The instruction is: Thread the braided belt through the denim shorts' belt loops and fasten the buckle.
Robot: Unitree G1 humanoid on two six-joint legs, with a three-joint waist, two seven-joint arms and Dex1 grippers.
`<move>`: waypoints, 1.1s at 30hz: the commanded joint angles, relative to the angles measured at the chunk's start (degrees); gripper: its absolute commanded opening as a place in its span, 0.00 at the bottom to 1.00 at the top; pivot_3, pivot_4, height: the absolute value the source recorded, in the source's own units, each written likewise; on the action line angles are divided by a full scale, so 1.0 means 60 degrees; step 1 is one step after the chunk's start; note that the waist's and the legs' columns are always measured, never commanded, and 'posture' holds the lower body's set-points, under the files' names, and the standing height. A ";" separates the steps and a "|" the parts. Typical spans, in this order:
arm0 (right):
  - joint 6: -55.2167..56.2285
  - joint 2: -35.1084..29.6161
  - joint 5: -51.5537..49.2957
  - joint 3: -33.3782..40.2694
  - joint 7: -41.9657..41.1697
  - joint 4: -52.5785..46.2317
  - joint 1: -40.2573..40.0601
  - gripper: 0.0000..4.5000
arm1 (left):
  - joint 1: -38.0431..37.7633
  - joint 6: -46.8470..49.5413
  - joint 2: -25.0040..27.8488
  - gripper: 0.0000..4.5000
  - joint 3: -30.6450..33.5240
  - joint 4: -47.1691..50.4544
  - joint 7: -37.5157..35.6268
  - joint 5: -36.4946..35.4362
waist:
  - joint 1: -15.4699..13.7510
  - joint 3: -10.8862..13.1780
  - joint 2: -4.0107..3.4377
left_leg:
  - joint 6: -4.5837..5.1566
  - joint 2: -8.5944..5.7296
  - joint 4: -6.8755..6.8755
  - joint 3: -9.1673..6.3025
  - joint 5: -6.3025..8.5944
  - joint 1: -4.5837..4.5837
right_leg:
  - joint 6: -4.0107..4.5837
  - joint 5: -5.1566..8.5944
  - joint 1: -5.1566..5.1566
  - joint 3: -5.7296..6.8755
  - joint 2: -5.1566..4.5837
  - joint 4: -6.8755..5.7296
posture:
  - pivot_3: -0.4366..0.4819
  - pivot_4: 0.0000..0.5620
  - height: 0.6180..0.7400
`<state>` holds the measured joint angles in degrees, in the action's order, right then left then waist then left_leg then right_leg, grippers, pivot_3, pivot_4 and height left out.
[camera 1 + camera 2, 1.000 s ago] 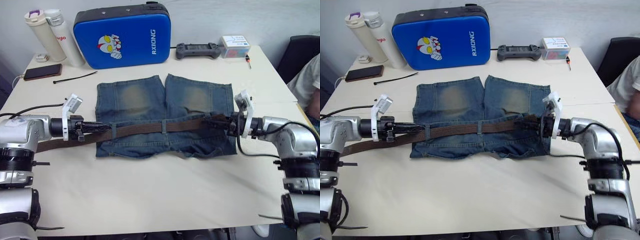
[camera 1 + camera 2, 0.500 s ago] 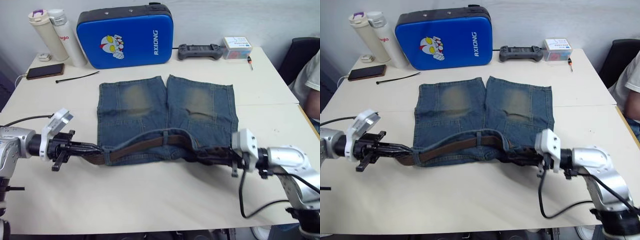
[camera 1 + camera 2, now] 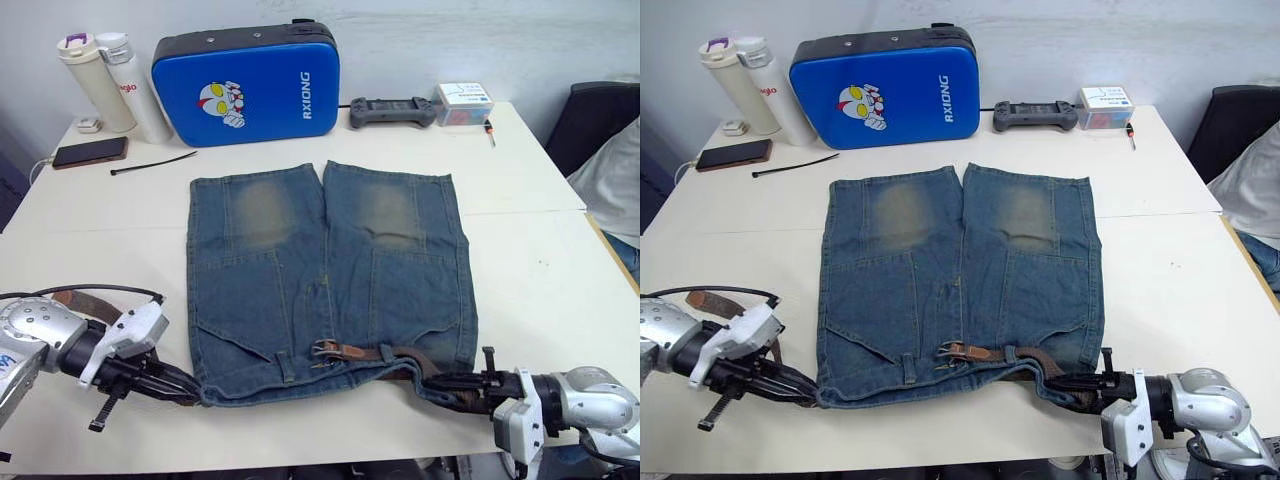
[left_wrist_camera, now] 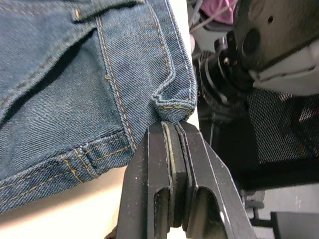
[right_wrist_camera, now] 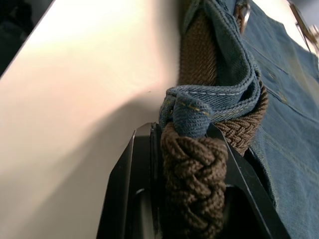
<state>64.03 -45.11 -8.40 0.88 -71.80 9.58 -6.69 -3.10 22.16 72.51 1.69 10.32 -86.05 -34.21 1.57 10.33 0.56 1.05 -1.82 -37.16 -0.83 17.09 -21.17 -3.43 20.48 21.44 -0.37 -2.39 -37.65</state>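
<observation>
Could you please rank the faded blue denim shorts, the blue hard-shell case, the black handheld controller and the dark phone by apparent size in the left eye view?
1. Faded blue denim shorts
2. Blue hard-shell case
3. Black handheld controller
4. Dark phone, close to the controller, so that pair is unsure.

Shorts flat on the table between the two grippers

The denim shorts point(image 3: 325, 275) lie on the table point(image 3: 530, 250), waistband nearest the robot; the left gripper point(image 3: 185, 385) pinches its left corner, the right gripper point(image 3: 445, 385) its right corner with the braided belt point(image 5: 197, 184). The buckle point(image 3: 325, 348) sits left of the right gripper.
</observation>
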 commanded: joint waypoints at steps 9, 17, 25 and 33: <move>-0.0473 -0.2270 -0.2959 0.0861 0.0893 0.0089 -0.0993 1.00 | -0.1792 0.0674 0.2350 0.88 0.0672 -0.0274 -0.1075 -0.2175 | 0.0004 0.0015 0.0026 | 0.0000 0.0005 -0.0003 -0.0001 0.0000 0.0001 | 0.0006 0.0008 0.0000 0.0000 0.0000 -0.0010 | 0.48 0.27 1.00; -0.2098 -0.2677 -0.3541 0.1116 0.0585 0.0177 0.0586 1.00 | -0.1544 0.0697 0.2706 0.99 0.1353 -0.1162 -0.1075 -0.4002 | 0.0037 0.0026 0.0023 | -0.0001 0.0005 -0.0006 -0.0006 0.0000 0.0012 | 0.0009 0.0011 -0.0012 0.0011 0.0003 -0.0007 | 0.48 0.27 1.00; -0.7612 -0.1667 -0.2580 -0.0066 0.2194 -0.0094 0.4020 1.00 | 0.2906 0.0894 -0.1284 0.99 0.1041 -0.1702 0.3001 -0.3010 | -0.0047 0.0033 0.0005 | -0.0015 0.0007 -0.0018 -0.0009 -0.0001 -0.0011 | 0.0020 0.0022 0.0020 0.0016 0.0007 -0.0038 | 0.48 0.27 1.00; -1.4042 -0.0437 -0.3022 -0.0774 0.3269 -0.0300 0.6353 1.00 | 0.3925 0.1919 -0.3098 0.99 0.0406 -0.1071 0.6187 -0.1054 | -0.0043 0.0034 0.0014 | -0.0046 0.0008 -0.0052 -0.0006 -0.0011 -0.0063 | 0.0003 0.0015 0.0053 0.0011 0.0005 -0.0041 | 0.48 0.27 1.00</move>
<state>-11.59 -48.09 -24.86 -3.23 -52.56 9.41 28.48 19.92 32.83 54.69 5.96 2.28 -51.71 -44.39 1.31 10.53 0.64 0.80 -1.78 -37.47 -0.85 17.03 -21.54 -3.42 20.56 21.76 -0.32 -2.37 -37.86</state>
